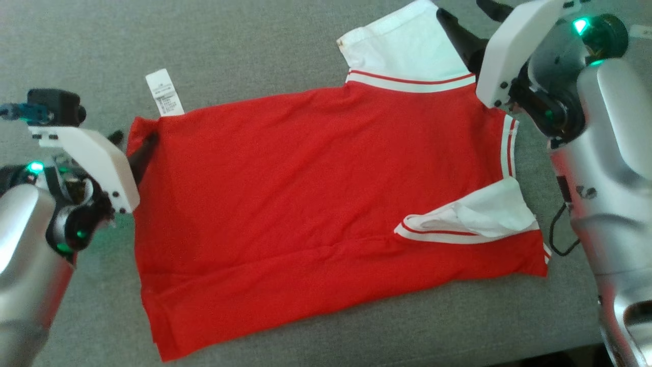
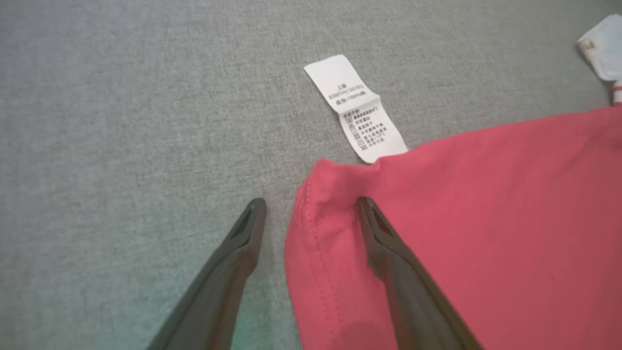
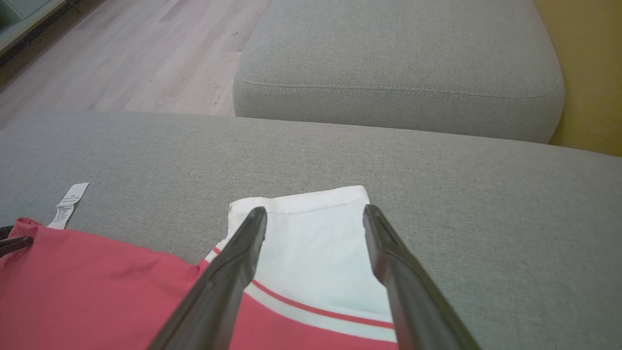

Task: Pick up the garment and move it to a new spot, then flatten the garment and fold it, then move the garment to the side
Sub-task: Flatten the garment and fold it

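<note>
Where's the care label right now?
Head view: the care label lies on the grey cushion, poking out at the far-left corner of the red garment, just beyond the left hand.

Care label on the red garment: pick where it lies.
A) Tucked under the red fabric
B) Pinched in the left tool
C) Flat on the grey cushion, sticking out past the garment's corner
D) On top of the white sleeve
C: the white care label sticks out from the corner of the red garment and lies flat on the grey cushion, ahead of the open left tool, which does not touch it.
</note>
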### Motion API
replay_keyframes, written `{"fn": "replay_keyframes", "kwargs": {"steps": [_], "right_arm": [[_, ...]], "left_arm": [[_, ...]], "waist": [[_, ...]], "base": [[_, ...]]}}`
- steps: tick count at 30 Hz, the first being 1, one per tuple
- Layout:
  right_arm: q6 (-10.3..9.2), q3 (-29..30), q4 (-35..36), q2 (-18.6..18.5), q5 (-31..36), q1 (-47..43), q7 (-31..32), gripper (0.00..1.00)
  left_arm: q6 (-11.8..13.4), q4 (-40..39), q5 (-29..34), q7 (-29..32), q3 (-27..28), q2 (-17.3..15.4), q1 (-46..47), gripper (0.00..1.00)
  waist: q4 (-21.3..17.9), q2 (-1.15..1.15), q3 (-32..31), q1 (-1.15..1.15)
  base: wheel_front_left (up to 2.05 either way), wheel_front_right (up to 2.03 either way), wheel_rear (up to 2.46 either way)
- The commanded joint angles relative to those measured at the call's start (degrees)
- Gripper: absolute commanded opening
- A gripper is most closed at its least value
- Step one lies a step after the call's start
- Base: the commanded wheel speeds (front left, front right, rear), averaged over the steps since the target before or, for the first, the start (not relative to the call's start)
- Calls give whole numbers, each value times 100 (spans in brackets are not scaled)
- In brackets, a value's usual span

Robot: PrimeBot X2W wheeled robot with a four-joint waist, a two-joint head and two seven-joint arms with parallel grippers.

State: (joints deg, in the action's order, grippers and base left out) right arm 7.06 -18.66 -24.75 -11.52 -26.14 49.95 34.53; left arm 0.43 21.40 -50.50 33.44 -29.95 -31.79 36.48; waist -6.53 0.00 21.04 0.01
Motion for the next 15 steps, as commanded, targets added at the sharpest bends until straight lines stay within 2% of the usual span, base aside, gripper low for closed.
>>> {"fn": "replay_keyframes", "kwargs": {"steps": [1, 6, 7, 8, 9, 12, 15], "right_arm": [[43, -60, 171, 32, -33, 199, -57, 100], [43, -249, -165, -10, -189, 389, -253, 100], [43, -276, -228, -22, -219, 413, -276, 100], [43, -299, -292, -31, -247, 438, -292, 100], [43, -315, -358, -38, -272, 466, -308, 100], [43, -308, -570, -69, -311, 576, -339, 100], [43, -262, -821, -123, -289, 731, -338, 100]], "left_arm": [[1, -97, 68, -9, 209, -246, 334, 100], [49, 108, 213, -13, 101, -201, 463, 100], [30, 130, 196, 36, 71, -170, 475, 61], [14, 154, 157, 119, 40, -135, 476, 18], [7, 183, 107, 272, -8, -109, 462, 0], [7, 102, 65, 519, -111, -69, 472, 0], [-23, -82, 92, 464, -153, -14, 493, 0]], "waist": [[-36, 0, 79, -1], [-18, 0, 207, -1], [-2, 0, 219, -1], [17, 0, 229, -1], [39, 0, 235, -1], [141, 0, 260, -1], [292, 0, 302, -1]], "base": [[0, 0, 0], [0, 0, 0], [0, 0, 0], [0, 0, 0], [0, 0, 0], [0, 0, 0], [0, 0, 0]]}}
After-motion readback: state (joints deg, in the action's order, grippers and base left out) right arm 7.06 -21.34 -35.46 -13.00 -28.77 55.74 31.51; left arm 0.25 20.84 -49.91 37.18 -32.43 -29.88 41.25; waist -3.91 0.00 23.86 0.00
